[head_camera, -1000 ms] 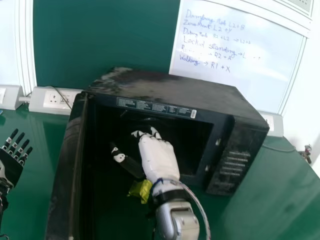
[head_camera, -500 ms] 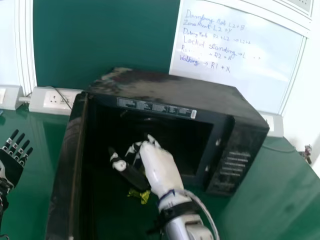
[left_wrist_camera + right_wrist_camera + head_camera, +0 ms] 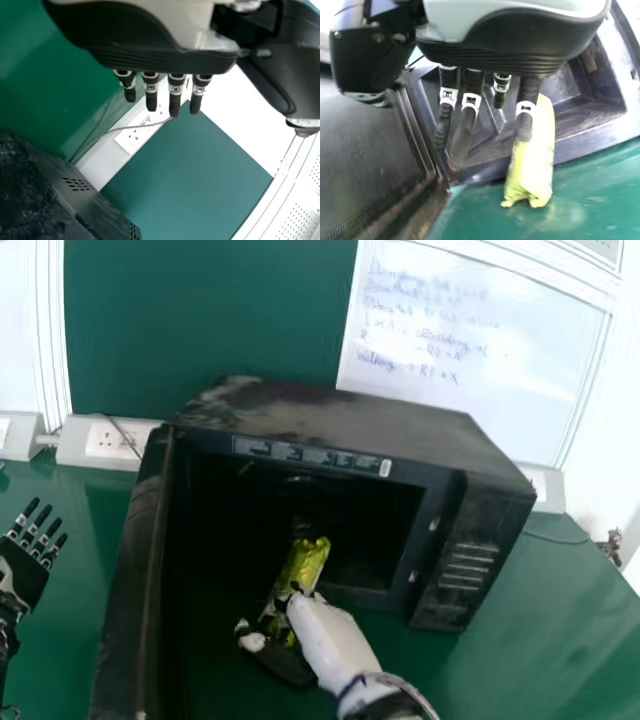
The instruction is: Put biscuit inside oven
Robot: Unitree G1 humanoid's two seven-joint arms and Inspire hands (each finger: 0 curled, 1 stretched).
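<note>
Green counter [image 3: 540, 640] below a whiteboard [image 3: 490, 380], and there's the black microwave oven [image 3: 330, 420], door open. The yellow-green biscuit packet [image 3: 306, 562] is at its mouth, against the right hand [image 3: 330, 645], whose fingers are fairly straight and apart, one across the wrapper. The left hand [image 3: 22, 575] is spread, well apart from it.

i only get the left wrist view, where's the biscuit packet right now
Observer: The yellow-green packet is at the right robot hand, by the front of the oven.
Operator: ok and is the way in open or do i need to sort that first
Observer: It's open: the oven door stands swung out on the robot's left.
</note>
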